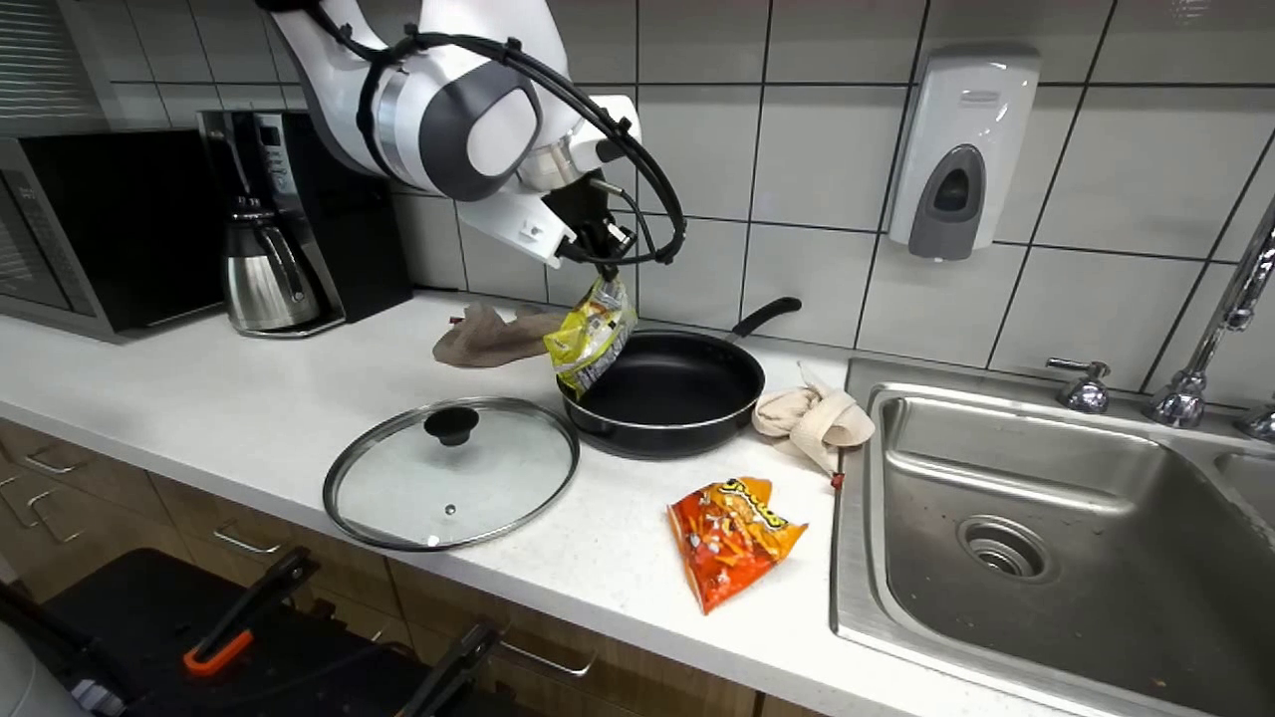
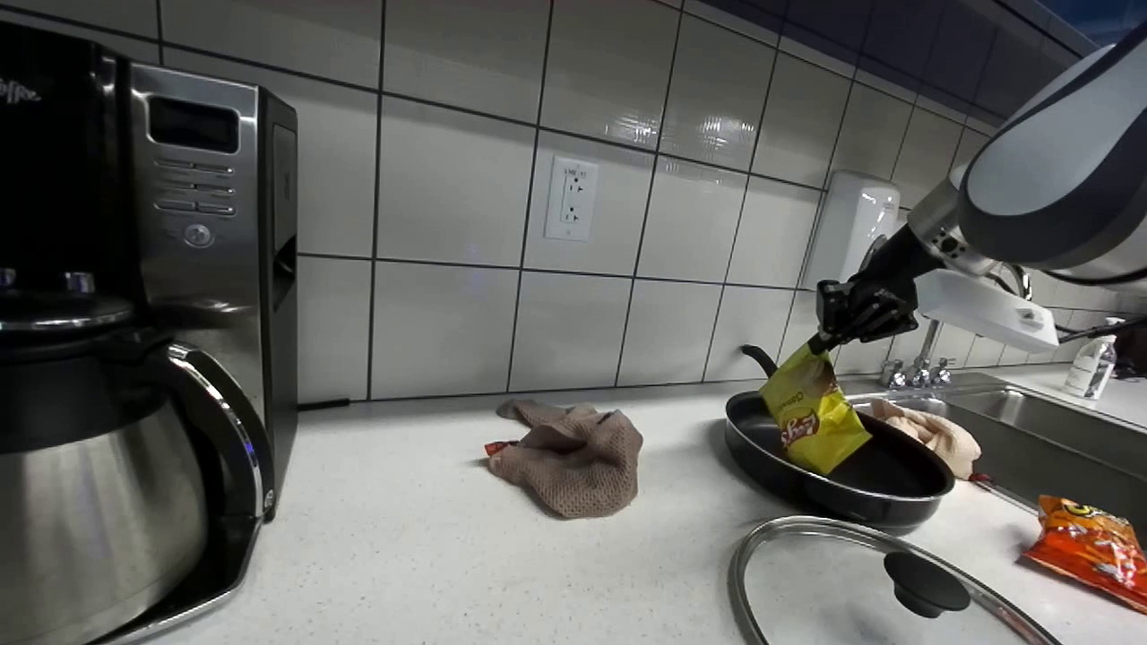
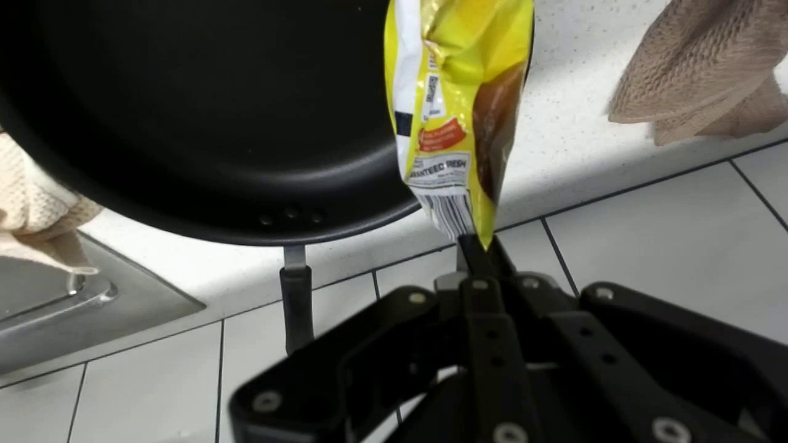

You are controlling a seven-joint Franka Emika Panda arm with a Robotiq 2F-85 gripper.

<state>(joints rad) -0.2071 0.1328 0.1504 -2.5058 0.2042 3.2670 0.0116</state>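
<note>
My gripper (image 1: 606, 271) is shut on the top corner of a yellow chip bag (image 1: 595, 334). The fingertips pinching it also show in the wrist view (image 3: 483, 243). The bag hangs tilted, its lower end at the near-left part of a black frying pan (image 1: 687, 378); I cannot tell whether it touches the pan. The pan also shows in the wrist view (image 3: 215, 111), its bottom bare where visible. A glass lid (image 1: 398, 488) with a black knob lies beside the pan. An orange-red Cheetos bag (image 1: 735, 538) lies on the counter in front of the pan.
A brown cloth (image 2: 573, 461) lies between the coffee maker (image 2: 202, 296) and the pan. A cream cloth (image 1: 815, 416) lies between the pan and the steel sink (image 1: 857, 588). The pan handle (image 1: 767, 315) points at the tiled wall. A soap dispenser (image 1: 966, 149) hangs above.
</note>
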